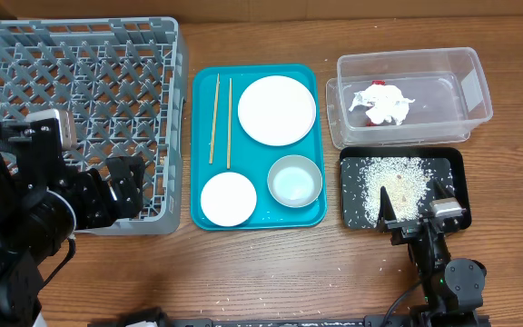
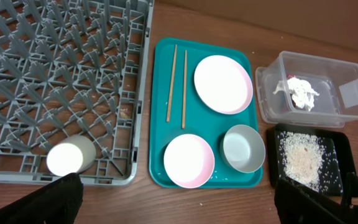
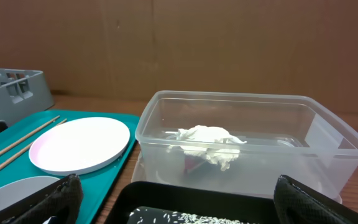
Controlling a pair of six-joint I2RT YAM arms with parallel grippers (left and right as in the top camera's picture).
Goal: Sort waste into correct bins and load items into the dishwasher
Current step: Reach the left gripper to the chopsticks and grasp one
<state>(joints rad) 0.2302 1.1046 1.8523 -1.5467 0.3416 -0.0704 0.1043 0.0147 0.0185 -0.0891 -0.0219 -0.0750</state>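
Note:
The grey dish rack (image 1: 80, 82) stands at the left, and a white cup (image 2: 70, 155) lies on its side in the near corner. The teal tray (image 1: 203, 136) holds two chopsticks (image 1: 222, 118), a pale pink plate (image 1: 277, 110), a pink bowl (image 1: 228, 199) and a grey-green bowl (image 1: 294, 180). The clear tub (image 1: 466, 91) holds crumpled tissue (image 1: 384, 104) and a red wrapper (image 1: 379, 84). The black tray (image 1: 452, 163) holds rice (image 1: 384, 186). My left gripper (image 1: 125, 186) is open and empty over the rack's near right corner. My right gripper (image 1: 414, 202) is open and empty over the black tray's near edge.
A few loose rice grains lie on the wooden table (image 2: 185, 202) in front of the teal tray. A brown cardboard wall (image 3: 229, 43) stands behind the table. The tub and the black tray sit close together at the right.

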